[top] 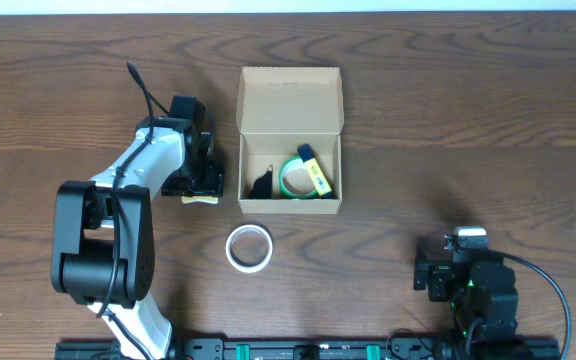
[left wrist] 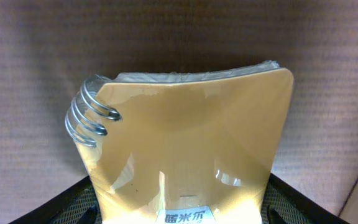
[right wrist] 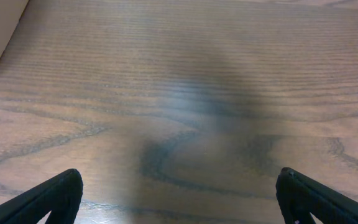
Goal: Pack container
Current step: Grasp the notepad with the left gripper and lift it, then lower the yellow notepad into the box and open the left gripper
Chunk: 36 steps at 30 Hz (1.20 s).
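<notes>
Overhead view, far left: left arm point(top: 118, 200) reaches out over the table point(top: 448, 120), its left gripper point(top: 198, 188) low and just beside the left wall of the container point(top: 288, 148). A yellow spiral pad point(top: 200, 199) peeks out under the fingertips. Left wrist view fills with that pad, wire binding point(left wrist: 89, 115) on its left edge and a dark finger point(left wrist: 73, 199) at each lower corner. The jaws are narrowed to the pad's width and clamped on it. Whether the pad rests on the wood or hangs clear, the pictures do not show. Judgement: the grip sits alongside the box because this pad is the next item to go over the wall. The container stands mid-table, plain brown cardboard, lid flap point(top: 290, 100) laid back on the far side, so the mouth is open from above. Inside, against the near wall: a small black item point(top: 262, 185), a green tape roll point(top: 295, 180), a yellow-and-blue piece point(top: 312, 170) leaning on it. The far left part of the floor is bare, room enough for the pad by the look of it. A white tape roll point(top: 249, 247) lies on the table near the box's front, unpacked. Far right: right gripper point(top: 430, 275) parked near the table's near edge, well apart from everything. Right wrist view shows both fingers point(right wrist: 48, 199) spread wide over bare wood, nothing between them, only a corner of the box at upper left. Judgement: idle, keeping out of the other arm's way.
</notes>
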Motion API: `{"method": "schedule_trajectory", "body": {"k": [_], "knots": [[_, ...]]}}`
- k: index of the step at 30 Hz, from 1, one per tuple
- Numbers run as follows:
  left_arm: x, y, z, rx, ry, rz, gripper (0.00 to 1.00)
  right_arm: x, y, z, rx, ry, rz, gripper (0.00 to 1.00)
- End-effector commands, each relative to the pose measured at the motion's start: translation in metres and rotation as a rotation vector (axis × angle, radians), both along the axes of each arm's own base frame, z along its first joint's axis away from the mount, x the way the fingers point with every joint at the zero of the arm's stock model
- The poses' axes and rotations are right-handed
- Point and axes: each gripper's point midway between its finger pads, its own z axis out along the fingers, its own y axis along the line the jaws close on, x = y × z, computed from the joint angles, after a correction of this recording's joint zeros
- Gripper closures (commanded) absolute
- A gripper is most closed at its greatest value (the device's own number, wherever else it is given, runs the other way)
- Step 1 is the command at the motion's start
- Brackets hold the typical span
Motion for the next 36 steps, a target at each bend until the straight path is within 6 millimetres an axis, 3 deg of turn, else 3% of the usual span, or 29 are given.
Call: {"method": "schedule_trajectory", "body": {"k": [1,10,14,19,24,29,36], "knots": [[0.019,-0.002,0.014,-0.003,-0.033,0.009,0.48,0.000,-0.001,0.001,-0.006,-0.006,-0.001,0.01],[0.050,0.001,0.071,0.030,-0.091,0.011,0.48,0.000,-0.001,0.001,-0.006,-0.006,-0.001,0.01],[0.061,0.003,0.110,0.047,-0.119,0.004,0.45,0.000,-0.001,0.001,-0.006,-0.006,-0.001,0.01],[0.066,0.002,0.150,0.044,-0.147,-0.012,0.45,0.000,-0.001,0.001,-0.006,-0.006,-0.001,0.01],[0.064,-0.003,0.173,0.013,-0.157,-0.014,0.45,0.000,-0.001,0.001,-0.006,-0.006,-0.001,0.01],[0.052,-0.040,0.183,-0.143,-0.120,-0.074,0.43,0.000,-0.001,0.001,-0.006,-0.006,0.000,0.01],[0.032,-0.091,0.182,-0.138,-0.098,-0.256,0.42,0.000,-0.001,0.001,-0.006,-0.006,-0.001,0.01]]}}
